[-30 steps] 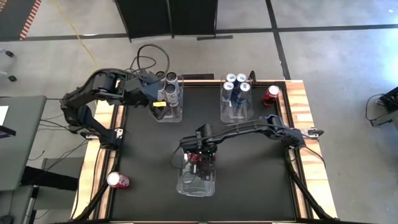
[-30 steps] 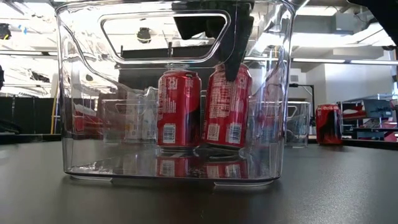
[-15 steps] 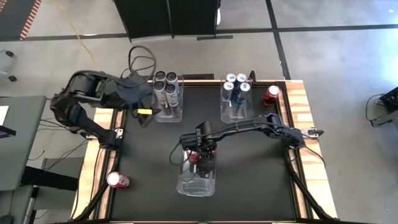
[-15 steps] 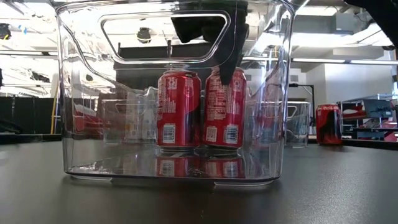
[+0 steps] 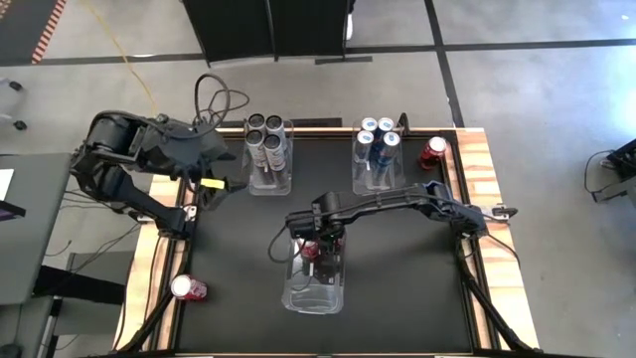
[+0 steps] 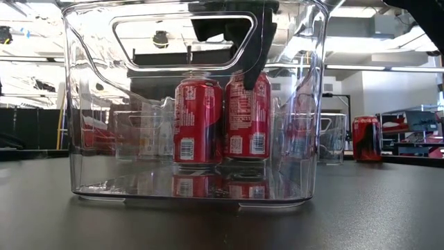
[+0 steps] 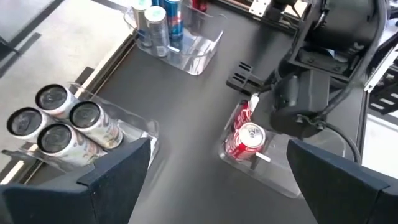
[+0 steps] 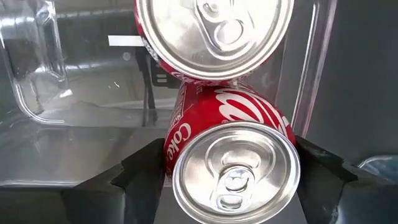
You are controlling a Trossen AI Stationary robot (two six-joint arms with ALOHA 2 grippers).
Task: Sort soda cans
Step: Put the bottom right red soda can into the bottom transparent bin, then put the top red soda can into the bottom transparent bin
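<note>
My right gripper reaches down into the near clear bin and is shut on a red soda can, right beside a second red can that stands on the bin floor. In the low view the held can is upright next to its neighbour. My left gripper is open and empty over the table's left edge, beside the bin of dark cans. Blue-and-silver cans stand in the far bin. My right gripper pinches the red can between its two fingers, one on each side of the can's upper wall. The fingers come from above, pointing down. The can is upright against the other red can; whether its base rests on the bin floor, I cannot tell.
One loose red can stands at the table's far right corner and shows in the low view. Another stands at the near left edge. The near bin's clear walls surround the right gripper. Dark tabletop lies between the bins.
My left arm has drawn back from the dark-can bin toward the table's left edge, its gripper empty. My right gripper has barely moved inside the near bin, and the red can it holds has gone from tilted to upright beside the other red can.
</note>
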